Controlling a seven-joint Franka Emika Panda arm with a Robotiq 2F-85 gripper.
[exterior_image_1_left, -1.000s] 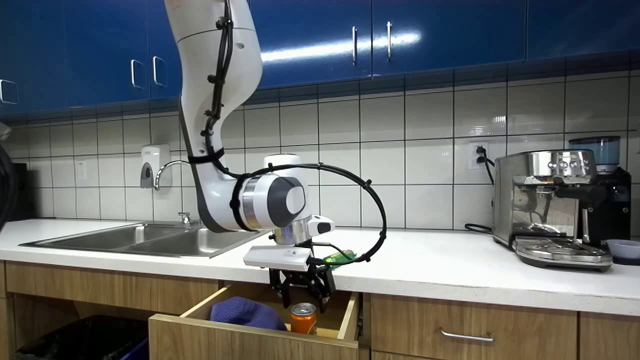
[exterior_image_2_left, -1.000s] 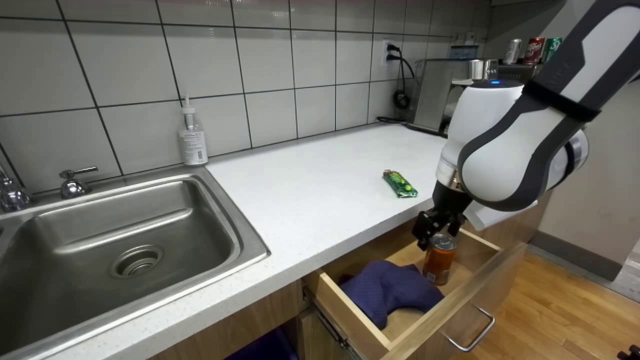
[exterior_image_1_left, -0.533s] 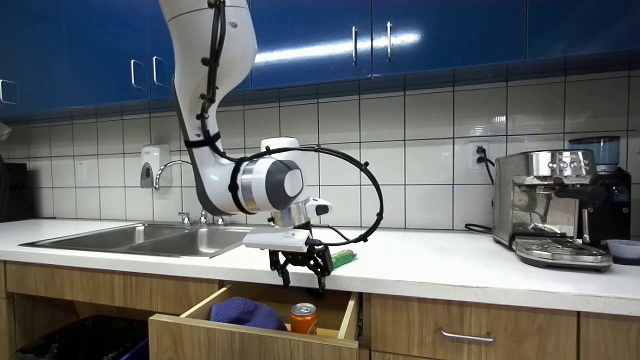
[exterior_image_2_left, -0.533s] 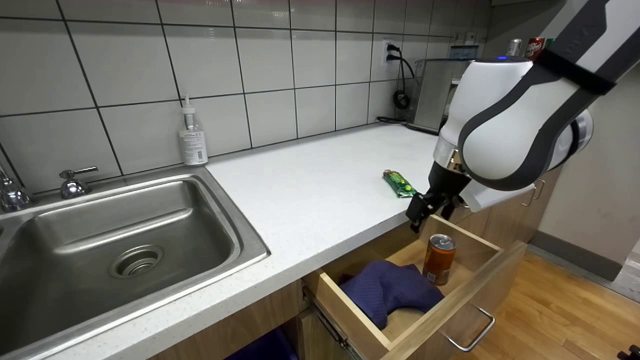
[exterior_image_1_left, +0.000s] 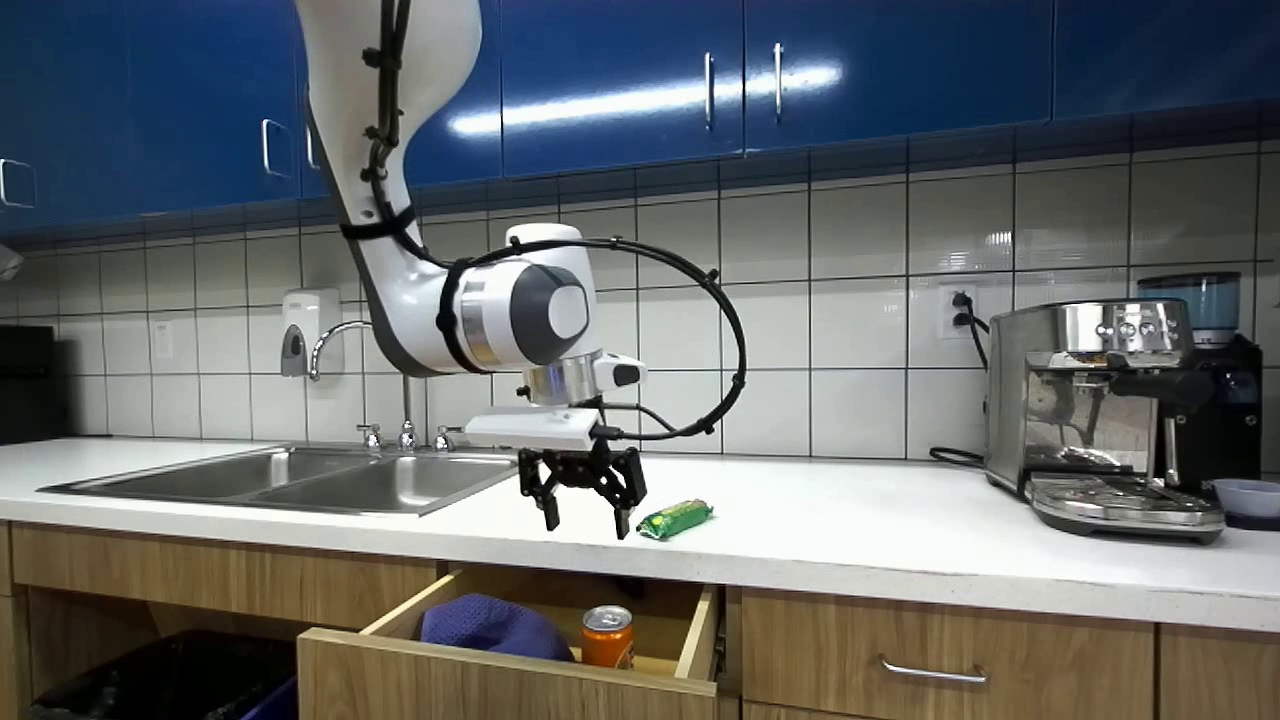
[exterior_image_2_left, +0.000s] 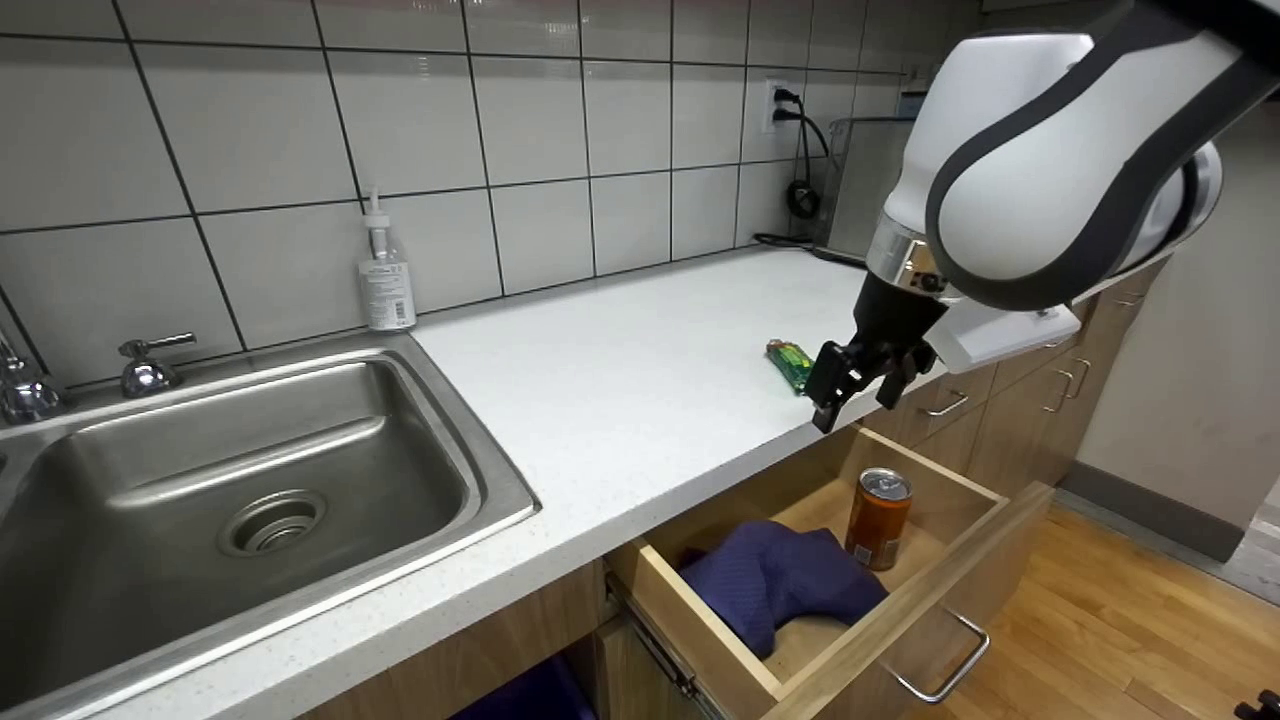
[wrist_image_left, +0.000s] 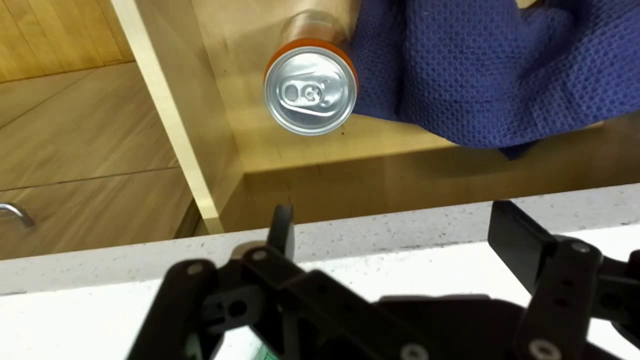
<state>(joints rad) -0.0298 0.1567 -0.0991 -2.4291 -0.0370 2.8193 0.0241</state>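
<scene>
Orange can (wrist_image_left: 311, 90), silver-topped with its pull tab flat, stands upright in the open drawer (exterior_image_1_left: 500, 690), just beside a rumpled purple cloth (wrist_image_left: 475, 75). Beyond, the claw (exterior_image_1_left: 587, 526) hangs, jaws apart, above the front edge of the worktop (exterior_image_1_left: 850, 530); a green packet (exterior_image_1_left: 677, 519) lies farther back.

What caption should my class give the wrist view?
Open, empty jaws near a counter, with an orange can and rumpled cloth in the drawer below.

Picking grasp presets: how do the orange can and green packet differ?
The can stands upright; the packet lies flat. The can sits in the drawer; the packet on the counter. The can is orange, silver-topped; the packet green and yellow. Neither is in the gripper.
</scene>
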